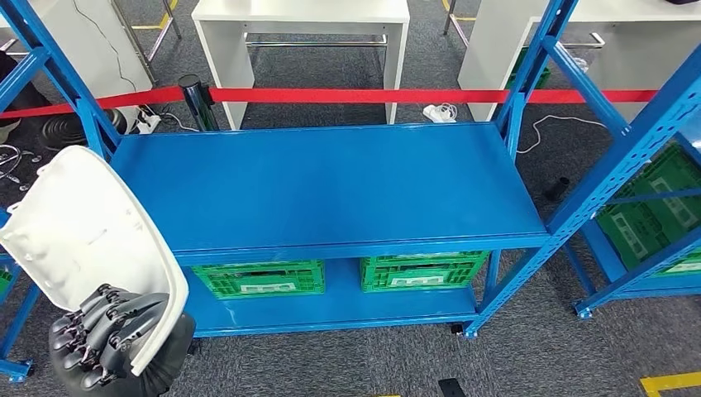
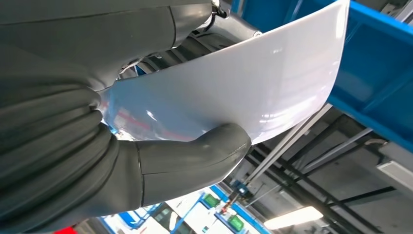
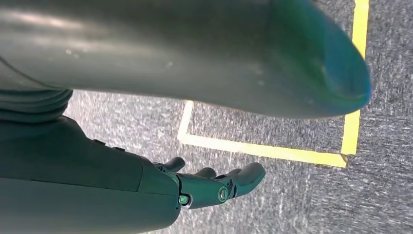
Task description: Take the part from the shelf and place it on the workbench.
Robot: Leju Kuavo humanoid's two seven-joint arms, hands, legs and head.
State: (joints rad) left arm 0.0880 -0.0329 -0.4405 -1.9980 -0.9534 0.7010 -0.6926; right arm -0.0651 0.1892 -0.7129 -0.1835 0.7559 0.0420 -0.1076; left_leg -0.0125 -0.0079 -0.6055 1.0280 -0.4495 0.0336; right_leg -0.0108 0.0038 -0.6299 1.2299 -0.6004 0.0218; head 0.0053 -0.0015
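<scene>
In the head view we see our left hand (image 1: 112,335) low at the left, its dark fingers (image 1: 124,318) wrapped over the lower edge of a curved white plastic part (image 1: 87,240). The part stands tilted up in the air, just to the left of the blue bench (image 1: 331,186), whose top lies ahead of us. Two green crates (image 1: 258,279) sit on the bench's lower shelf. A red barrier tape (image 1: 364,95) runs behind the bench, and a white table (image 1: 302,16) stands beyond it on the grey carpet.

In the left wrist view the thick grey thumb (image 2: 195,158) presses against the glossy white part (image 2: 243,85), so this hand grips the part; blue framing (image 2: 375,73) shows behind it.

In the right wrist view our right hand (image 3: 209,185) hangs over grey carpet marked with yellow tape lines (image 3: 263,151), its fingers (image 3: 246,175) loosely apart and holding nothing.
</scene>
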